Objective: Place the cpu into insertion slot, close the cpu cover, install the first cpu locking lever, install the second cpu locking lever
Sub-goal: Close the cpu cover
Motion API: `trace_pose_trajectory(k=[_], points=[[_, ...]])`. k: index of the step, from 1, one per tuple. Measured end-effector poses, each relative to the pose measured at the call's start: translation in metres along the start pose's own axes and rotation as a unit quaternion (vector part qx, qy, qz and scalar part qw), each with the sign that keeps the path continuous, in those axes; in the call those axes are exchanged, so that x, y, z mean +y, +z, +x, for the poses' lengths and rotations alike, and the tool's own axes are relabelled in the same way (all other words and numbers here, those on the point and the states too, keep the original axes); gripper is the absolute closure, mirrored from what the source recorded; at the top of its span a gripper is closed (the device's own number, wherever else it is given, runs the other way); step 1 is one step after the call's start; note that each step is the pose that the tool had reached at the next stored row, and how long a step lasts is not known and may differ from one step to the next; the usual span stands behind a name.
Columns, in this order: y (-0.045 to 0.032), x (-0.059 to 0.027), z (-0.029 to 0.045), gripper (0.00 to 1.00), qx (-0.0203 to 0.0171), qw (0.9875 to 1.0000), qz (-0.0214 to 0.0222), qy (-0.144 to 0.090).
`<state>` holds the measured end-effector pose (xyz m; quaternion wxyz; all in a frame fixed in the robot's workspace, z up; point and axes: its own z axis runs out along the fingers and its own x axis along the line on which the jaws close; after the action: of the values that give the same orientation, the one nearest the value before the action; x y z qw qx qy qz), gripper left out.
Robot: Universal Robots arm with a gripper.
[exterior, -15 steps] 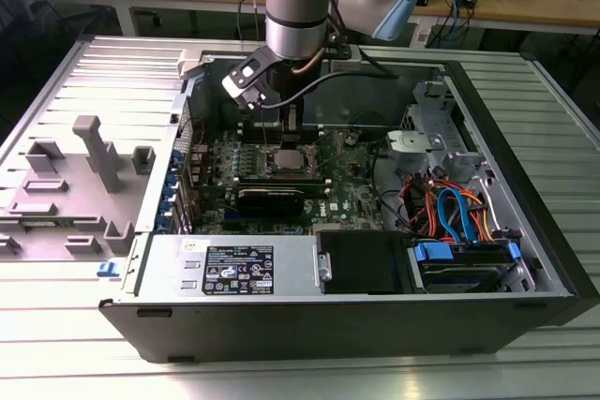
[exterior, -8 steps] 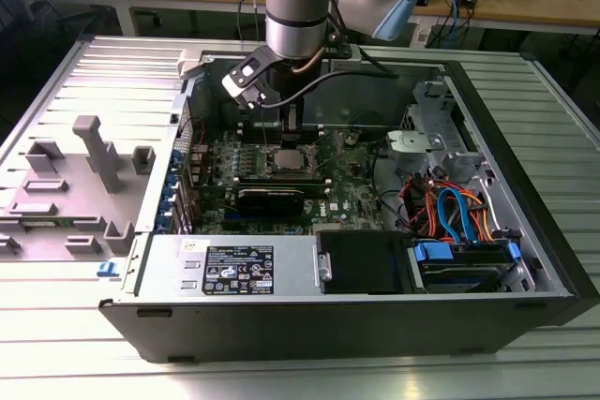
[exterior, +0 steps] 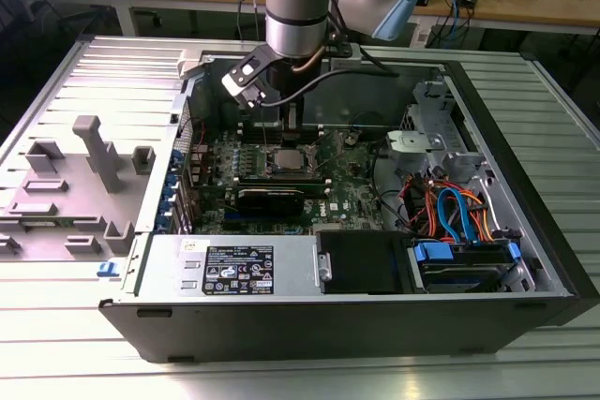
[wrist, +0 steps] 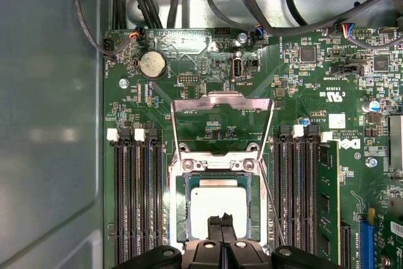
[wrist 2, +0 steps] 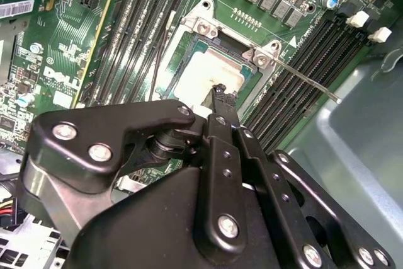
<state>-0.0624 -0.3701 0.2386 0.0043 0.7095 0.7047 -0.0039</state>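
- The dark lever (wrist 2: 158, 55) is seen loose just beside the gripper (wrist: 220, 220) and is not yet hooked down. It could be caught by a finger if the gripper is swung that way, and then it would be bent.
- The cpu (wrist: 219, 201) is laid flat in the slot (wrist: 254, 206), right under the gripper's tips. Whether it is touched by them cannot be told. If it is pushed too hard or slid sideways, the tiny pins under it could be bent.
- The gripper is pulled narrow, with its fingers nearly together, and nothing is held.
- The cover (wrist: 221, 97) is open and stood up just ahead of the tips. If it is bumped, it could be dropped onto the fingers or shut crooked over the cpu.
- The bright lever (wrist 2: 312, 83) is stuck out on the gripper's other side and is not hooked either. It could be snagged or bent if it is knocked.
- The memory slots (wrist: 135, 200) are set close on both sides, so little room is left for a slip.
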Motion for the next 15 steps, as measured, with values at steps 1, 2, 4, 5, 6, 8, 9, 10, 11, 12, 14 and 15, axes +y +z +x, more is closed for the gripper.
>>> trace_pose_trajectory(k=[1,2,4,5,6,8,9,10,11,12,14,15], points=[[-0.0005,0.0000,0.0000,0.89,0.0001,1.0000,0.0000,0.000],[-0.0006,0.0001,0.0000,0.89,0.0001,1.0000,-0.0001,0.000],[-0.0009,0.0000,0.0000,0.89,0.0001,1.0000,-0.0001,0.000],[-0.0011,0.0000,0.0000,0.89,0.0000,1.0000,0.0000,0.000],[-0.0012,0.0000,0.0000,0.89,0.0001,1.0000,-0.0001,0.000],[-0.0014,0.0000,0.0000,0.89,0.0001,1.0000,0.0000,0.000],[-0.0015,0.0000,0.0000,0.89,0.0001,1.0000,0.0000,0.000],[-0.0019,0.0000,0.0000,0.89,0.0001,1.0000,0.0000,0.000],[-0.0027,0.0000,-0.0001,0.89,0.0000,1.0000,0.0000,0.000],[-0.0030,0.0000,0.0000,0.89,0.0001,1.0000,0.0000,0.000],[-0.0033,0.0000,0.0000,0.89,0.0002,1.0000,0.0000,0.000],[-0.0033,0.0000,0.0000,0.89,0.0002,1.0000,0.0000,0.000]])
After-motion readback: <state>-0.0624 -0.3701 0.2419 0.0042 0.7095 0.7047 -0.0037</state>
